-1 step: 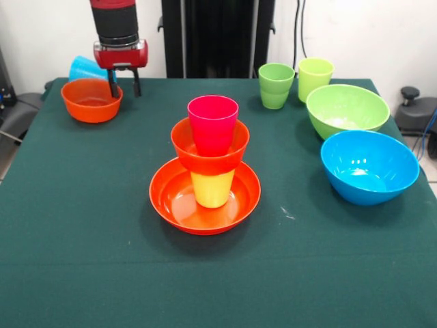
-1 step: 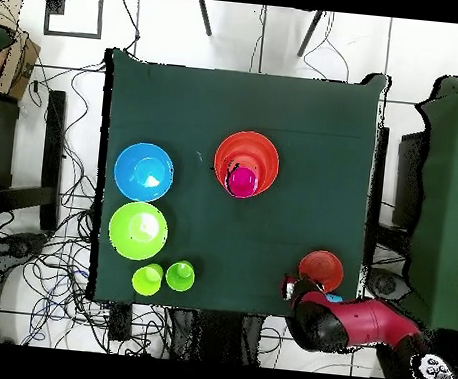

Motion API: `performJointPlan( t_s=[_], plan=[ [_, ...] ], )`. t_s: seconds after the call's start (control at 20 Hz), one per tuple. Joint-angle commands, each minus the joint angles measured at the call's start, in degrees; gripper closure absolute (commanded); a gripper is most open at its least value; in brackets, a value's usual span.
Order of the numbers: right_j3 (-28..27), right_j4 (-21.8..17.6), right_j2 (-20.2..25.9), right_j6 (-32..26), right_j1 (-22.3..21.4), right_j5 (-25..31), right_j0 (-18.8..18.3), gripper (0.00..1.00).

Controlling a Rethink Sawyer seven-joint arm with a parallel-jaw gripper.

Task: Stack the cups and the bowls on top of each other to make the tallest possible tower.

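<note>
Orange made up most of the tower (image 1: 207, 179) at the middle of the green counter (image 1: 82, 225): a wide orange bowl (image 1: 171, 201) as its base, a yellow cup (image 1: 212, 189) standing in it, a small orange bowl (image 1: 205, 156) resting on that cup, and a pink cup (image 1: 213, 123) on top. The pincer (image 1: 123, 83) hung at the far corner, at the rim of a second small orange bowl (image 1: 91, 100), its two dark fingers (image 1: 112, 83) apart by a fairly wide gap and holding nothing. Judging by that, the step in hand was fetching this bowl for the top of the tower. The next move would call for closing on its rim, then carrying it across level to seat it on the pink cup without nudging the column. A sky blue cup (image 1: 83, 68) lay on its side behind the bowl, partly hidden by the arm. Two light green cups (image 1: 276, 85), a lime bowl (image 1: 347, 109) and a blue bowl (image 1: 369, 166) waited well apart at the other side. From overhead the arm covered the pincer, so its tips could not be made out there.
</note>
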Motion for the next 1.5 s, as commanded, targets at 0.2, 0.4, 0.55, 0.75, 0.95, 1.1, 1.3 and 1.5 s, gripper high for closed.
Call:
performJointPlan(
  t_s=[0.2, 0.4, 0.55, 0.75, 0.95, 1.1, 1.3, 1.5],
  plan=[
    [-6.62, -5.25, 1.86, -4.51, -1.11, -0.61, 3.70, 1.00],
    [-7.13, -5.64, 1.54, -4.43, -1.03, -0.45, 4.09, 1.00],
    [-7.59, -6.96, -0.54, -1.97, -0.89, -2.12, 5.88, 1.00],
    [-7.14, -7.06, -2.21, -0.03, -1.97, -3.07, 7.48, 1.00],
    [-4.15, -4.67, -1.18, -1.15, -4.97, -1.81, 6.87, 1.00],
    [-0.84, -1.95, -0.32, -1.75, -8.71, -0.62, 6.02, 1.00],
    [5.43, 4.57, 4.37, -6.66, -15.76, 3.61, 1.25, 1.00],
    [8.64, 10.87, 8.40, -11.42, -20.67, 7.77, -2.16, 1.00]
  ],
)
